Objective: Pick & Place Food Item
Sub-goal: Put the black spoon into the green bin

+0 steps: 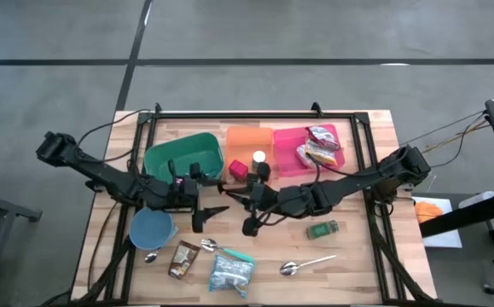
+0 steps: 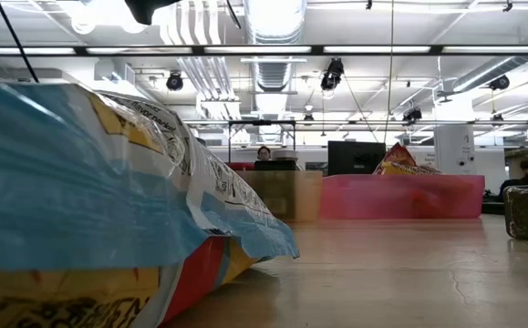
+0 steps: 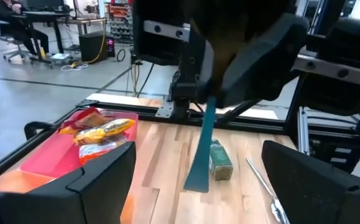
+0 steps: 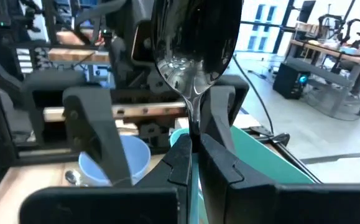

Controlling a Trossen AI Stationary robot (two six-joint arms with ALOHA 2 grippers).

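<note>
My right gripper (image 1: 251,207) hangs over the table's middle, shut on a spoon with a shiny bowl (image 4: 195,43). A flat teal handle (image 3: 199,149) hangs below it. My left gripper (image 1: 206,210) faces it from the left, open and holding nothing (image 3: 197,163). Snack bags (image 1: 322,147) lie in the pink bin (image 1: 287,141). A green packet (image 1: 322,228) lies flat on the table to the right. A blue-white snack bag (image 1: 231,271) and a brown packet (image 1: 183,257) lie near the front edge. In the low view the snack bag (image 2: 81,200) fills the left. My right gripper pinches the spoon's neck (image 4: 194,127), just under the bowl, between its two shut fingers. The fingers come about level from the table's right and lie across the spoon. The spoon stands upright, bowl above the fingers and teal handle hanging below, clear of the table.
A green bin (image 1: 183,153) and an orange bin (image 1: 248,141) holding two small items stand at the back beside the pink one. A blue cup (image 1: 151,228) sits front left. Loose spoons (image 1: 302,266) (image 1: 151,257) (image 1: 208,246) lie near the front. A black frame (image 1: 255,112) rims the table.
</note>
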